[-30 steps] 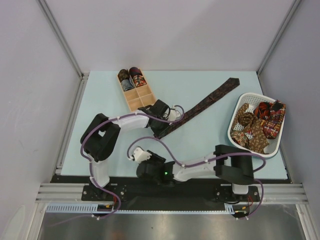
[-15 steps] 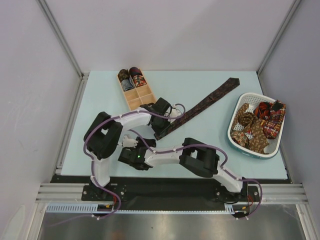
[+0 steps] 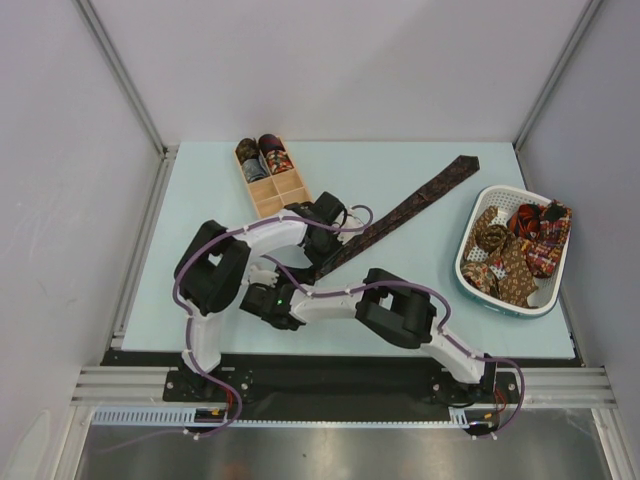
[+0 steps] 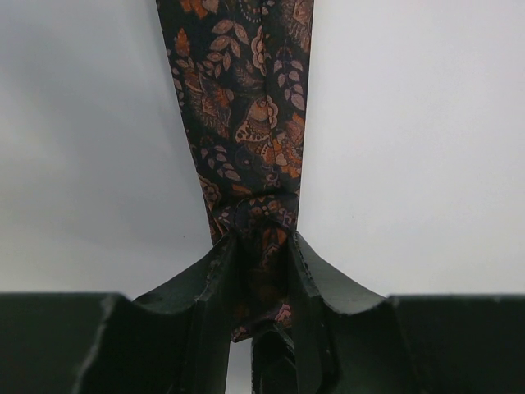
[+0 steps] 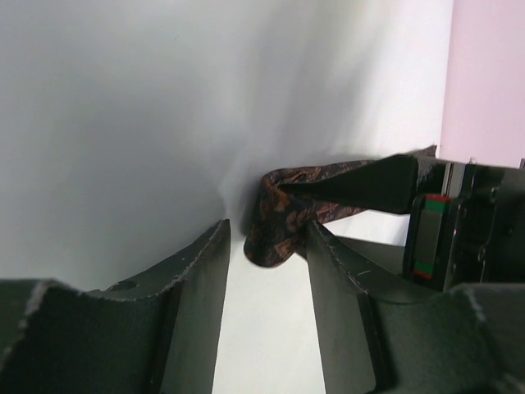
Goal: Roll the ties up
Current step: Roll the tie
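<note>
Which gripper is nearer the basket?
Left. The left gripper, shut on the near end of the tie, is mid-table, well left of the basket. The right gripper, open at that same end, sits even farther left.

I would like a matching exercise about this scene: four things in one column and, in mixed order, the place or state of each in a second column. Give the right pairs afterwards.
Things:
1. long tie
2. wooden box
3. white basket
4. left gripper

Places or states:
A. shut on patterned fabric
B. at the right side, holding loose ties
C. stretched diagonally across the table
D. at the far edge, left of centre, with rolled ties in its far compartments

Pairs: 1-C, 2-D, 3-B, 4-A
</note>
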### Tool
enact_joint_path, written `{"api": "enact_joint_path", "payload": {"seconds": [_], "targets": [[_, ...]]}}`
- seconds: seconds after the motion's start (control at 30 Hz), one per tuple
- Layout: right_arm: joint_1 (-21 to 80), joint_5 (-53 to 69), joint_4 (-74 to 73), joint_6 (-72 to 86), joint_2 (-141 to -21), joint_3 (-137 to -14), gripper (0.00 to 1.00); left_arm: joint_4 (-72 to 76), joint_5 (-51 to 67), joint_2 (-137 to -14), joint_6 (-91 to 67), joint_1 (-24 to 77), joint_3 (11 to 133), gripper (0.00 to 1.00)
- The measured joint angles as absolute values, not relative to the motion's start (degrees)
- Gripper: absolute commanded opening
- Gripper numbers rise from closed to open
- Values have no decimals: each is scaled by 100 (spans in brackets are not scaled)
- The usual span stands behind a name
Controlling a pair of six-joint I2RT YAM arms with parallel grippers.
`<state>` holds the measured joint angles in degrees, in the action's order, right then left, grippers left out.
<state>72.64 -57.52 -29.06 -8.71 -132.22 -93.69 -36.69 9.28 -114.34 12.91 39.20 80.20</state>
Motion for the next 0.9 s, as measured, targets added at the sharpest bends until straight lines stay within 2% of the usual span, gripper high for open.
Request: {"api": "enact_joint_path", "payload": {"seconds": [0.2, 0.5, 0.6, 0.73, 0.9], "targets": [[7137, -5760, -2888, -998, -13308, -9480, 48, -3680, 915, -11439, 1297, 3933, 8027, 35], [7076, -5878, -3103, -733, -13445, -9581, 39, -3680, 749, -11439, 1308, 4016, 8027, 37], [7065, -5887, -3111, -607, -13447, -9546, 33, -3677, 718, -11439, 1306, 4027, 8027, 37], [7061, -5887, -3048, -460, -13447, -9448, 19, -3677, 683, -11439, 1304, 4045, 8027, 38], [7065, -5942, -2692, -464, -13343, -9170, 9, -3662, 668, -11437, 1302, 4049, 8027, 42]]}}
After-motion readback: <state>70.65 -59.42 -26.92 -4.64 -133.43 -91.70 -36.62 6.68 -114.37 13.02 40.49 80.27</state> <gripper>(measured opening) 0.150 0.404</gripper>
